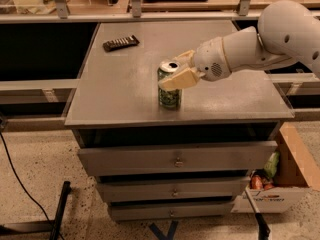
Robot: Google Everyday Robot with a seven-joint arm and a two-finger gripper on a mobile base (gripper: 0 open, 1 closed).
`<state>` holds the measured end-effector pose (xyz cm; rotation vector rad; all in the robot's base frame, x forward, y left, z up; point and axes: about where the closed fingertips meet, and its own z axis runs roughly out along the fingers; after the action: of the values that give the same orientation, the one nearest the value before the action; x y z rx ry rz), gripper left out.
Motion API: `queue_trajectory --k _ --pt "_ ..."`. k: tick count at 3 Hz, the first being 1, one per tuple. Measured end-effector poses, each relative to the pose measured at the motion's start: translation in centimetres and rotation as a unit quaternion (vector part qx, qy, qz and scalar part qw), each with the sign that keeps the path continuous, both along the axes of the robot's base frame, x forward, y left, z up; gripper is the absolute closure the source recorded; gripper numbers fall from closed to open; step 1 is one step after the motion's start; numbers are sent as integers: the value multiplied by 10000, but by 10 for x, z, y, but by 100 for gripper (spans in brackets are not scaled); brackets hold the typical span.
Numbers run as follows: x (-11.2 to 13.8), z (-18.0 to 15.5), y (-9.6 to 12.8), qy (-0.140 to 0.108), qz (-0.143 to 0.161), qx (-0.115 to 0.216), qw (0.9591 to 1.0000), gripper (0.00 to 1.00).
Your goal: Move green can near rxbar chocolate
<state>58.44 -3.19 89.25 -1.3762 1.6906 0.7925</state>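
The green can (169, 95) stands upright near the front middle of the grey cabinet top (125, 89), its silver top with a dark opening showing. My gripper (175, 72) reaches in from the right, its cream fingers (176, 80) on either side of the can's upper part, shut on it. The rxbar chocolate (120, 43), a flat dark wrapper, lies at the far left of the top, well apart from the can.
The cabinet has three drawers (175, 159) below. A cardboard box (280, 179) with packets stands on the floor at the right. A shelf rail (150, 14) runs behind the cabinet. A black cable (15, 174) lies on the floor at left.
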Motion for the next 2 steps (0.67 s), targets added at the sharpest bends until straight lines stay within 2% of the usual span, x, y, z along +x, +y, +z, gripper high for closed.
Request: queue_trajectory --k 1,2 --pt "0 0 0 0 1 0 10000 100" --pt "14 11 1 -50 -54 -74 9999 100"
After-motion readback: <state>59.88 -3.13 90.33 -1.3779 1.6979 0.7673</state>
